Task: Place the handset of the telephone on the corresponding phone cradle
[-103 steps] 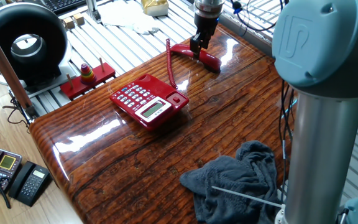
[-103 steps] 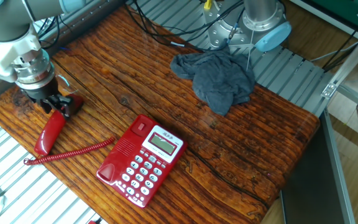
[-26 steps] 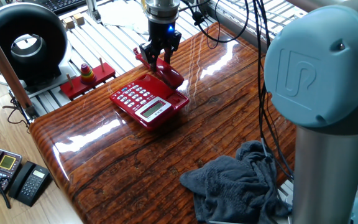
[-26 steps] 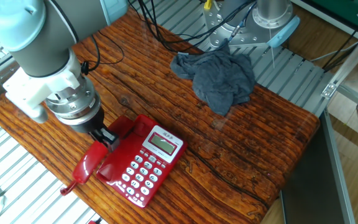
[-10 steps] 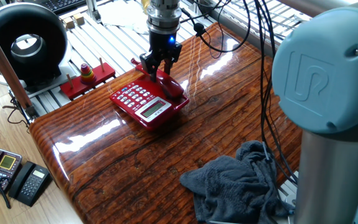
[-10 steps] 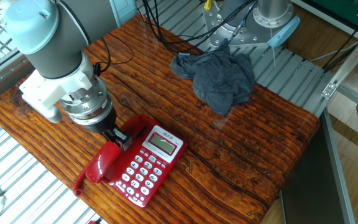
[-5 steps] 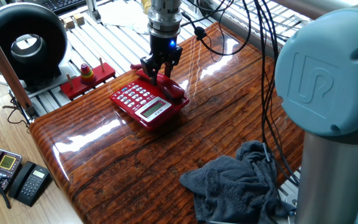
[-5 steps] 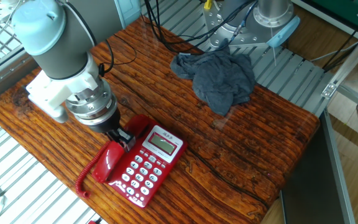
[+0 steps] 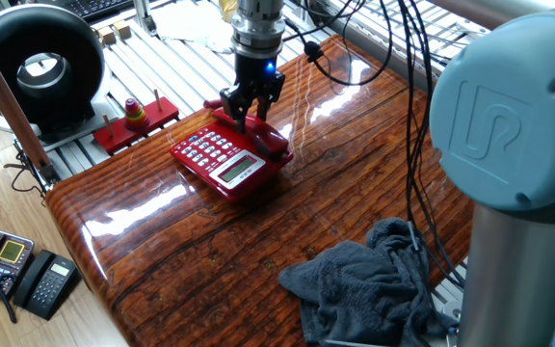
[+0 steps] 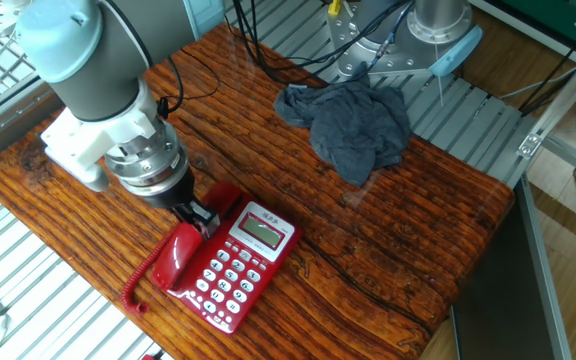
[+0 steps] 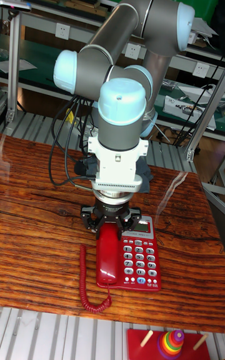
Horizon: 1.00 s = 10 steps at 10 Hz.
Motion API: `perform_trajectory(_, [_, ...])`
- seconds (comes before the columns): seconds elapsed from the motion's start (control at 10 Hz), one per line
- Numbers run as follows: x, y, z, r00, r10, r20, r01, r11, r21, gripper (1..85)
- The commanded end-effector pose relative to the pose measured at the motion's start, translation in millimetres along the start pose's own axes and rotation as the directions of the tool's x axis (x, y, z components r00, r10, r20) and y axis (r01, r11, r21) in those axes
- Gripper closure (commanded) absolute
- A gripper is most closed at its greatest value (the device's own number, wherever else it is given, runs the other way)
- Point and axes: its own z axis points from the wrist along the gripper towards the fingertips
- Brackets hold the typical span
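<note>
We had nearly finished: the telephone [image 10: 230, 262] sat on the bench [image 10: 398, 215], and the handset [image 11: 107, 256] lay along the phone cradle [image 10: 223, 202] beside the keypad. Our arm stood upright above it, wrist pointing down, the tool [image 11: 111, 225] closed around the handset, release remaining.

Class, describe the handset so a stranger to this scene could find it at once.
Find the wooden table, then the red phone near its edge. The handset is the glossy red bar along the keypad's side, under the claw, trailing a coiled cord.
</note>
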Motion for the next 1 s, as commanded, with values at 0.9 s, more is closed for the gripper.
perform_trajectory(0.9, [1.2,2.9,1.8,1.0,0.005,0.008,-0.005,1.0,-0.01,43.7])
